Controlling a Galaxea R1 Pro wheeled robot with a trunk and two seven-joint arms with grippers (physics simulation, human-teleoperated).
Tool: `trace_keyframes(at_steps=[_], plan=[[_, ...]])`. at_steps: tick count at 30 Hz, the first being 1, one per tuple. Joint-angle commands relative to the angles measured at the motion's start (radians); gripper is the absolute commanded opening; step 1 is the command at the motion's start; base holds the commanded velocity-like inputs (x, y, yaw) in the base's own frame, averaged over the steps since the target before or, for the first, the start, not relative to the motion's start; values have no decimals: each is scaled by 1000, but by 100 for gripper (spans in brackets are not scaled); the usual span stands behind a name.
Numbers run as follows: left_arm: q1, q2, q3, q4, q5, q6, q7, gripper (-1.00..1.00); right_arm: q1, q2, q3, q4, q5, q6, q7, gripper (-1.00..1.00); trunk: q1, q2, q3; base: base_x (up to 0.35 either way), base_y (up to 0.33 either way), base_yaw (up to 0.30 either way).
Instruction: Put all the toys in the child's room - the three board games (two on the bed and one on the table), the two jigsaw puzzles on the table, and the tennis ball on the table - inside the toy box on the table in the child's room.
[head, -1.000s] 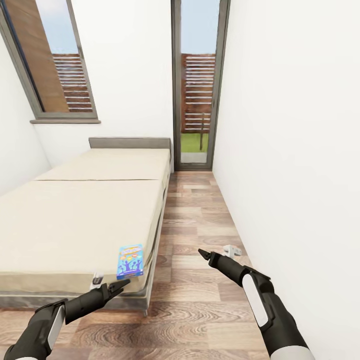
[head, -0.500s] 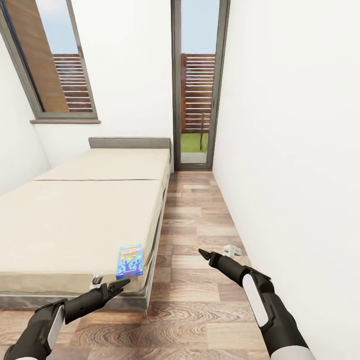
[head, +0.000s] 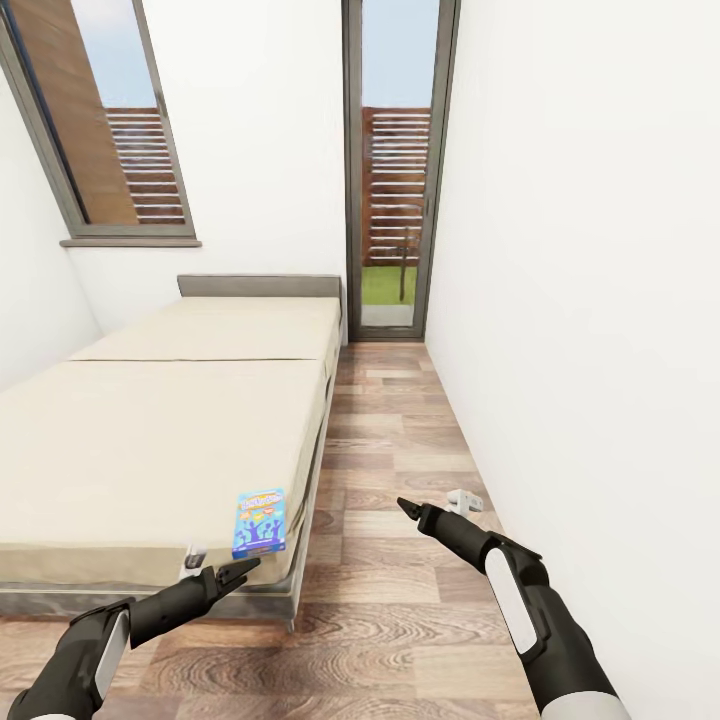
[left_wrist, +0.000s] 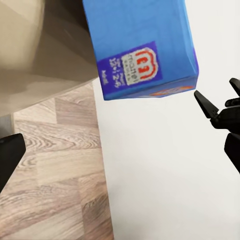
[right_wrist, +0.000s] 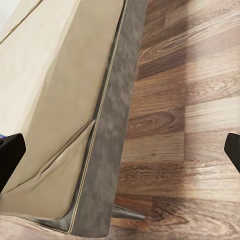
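White walls are closing in a narrow room with a wood-plank floor, a tall glass door at the far end and a slanted window to the left. From the head camera, the bed is filling the left half, its beige mattress bare except for one blue board game lying flat at the near right corner, close to the edge. That corner placement is putting the box within easy reach from the aisle. The left gripper is hovering just below and in front of the box, fingers parted and holding nothing, apparently lined up for a grasp. The right gripper is hanging over the floor in the aisle, well apart from the bed, likely kept clear as the idle arm; whether its fingers are parted or together cannot be told from here. A small white object is mounted at the right arm's wrist. From the left wrist camera, the blue board game is looming close, its printed side label readable as a logo, overhanging the mattress edge. From the right wrist camera, the bed's dark grey frame is running beside the planks, with both fingertips far apart at the picture's edges, so this hand is spread and empty. Compared with a second ago, nothing is visibly changing: arms and box are sitting in the same places.
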Motion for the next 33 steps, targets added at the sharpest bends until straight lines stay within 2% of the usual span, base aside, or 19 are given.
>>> trace_keyframes(at_steps=[1,9,15,33], plan=[[-1,0,2,0,0,10,-4,100,-1,1,-4,-1,-4,7,3,100,0,0,-1,0,0,0],[-1,0,2,0,0,11,-7,100,-1,1,-4,-1,-4,7,3,100,0,0,-1,0,0,0],[-1,0,2,0,0,12,-8,100,-1,1,-5,-1,-4,7,3,100,-23,42,18,0,0,0],[-1,1,2,0,0,14,-9,100,-1,2,-3,-1,-4,7,3,100,-23,42,18,0,0,0]])
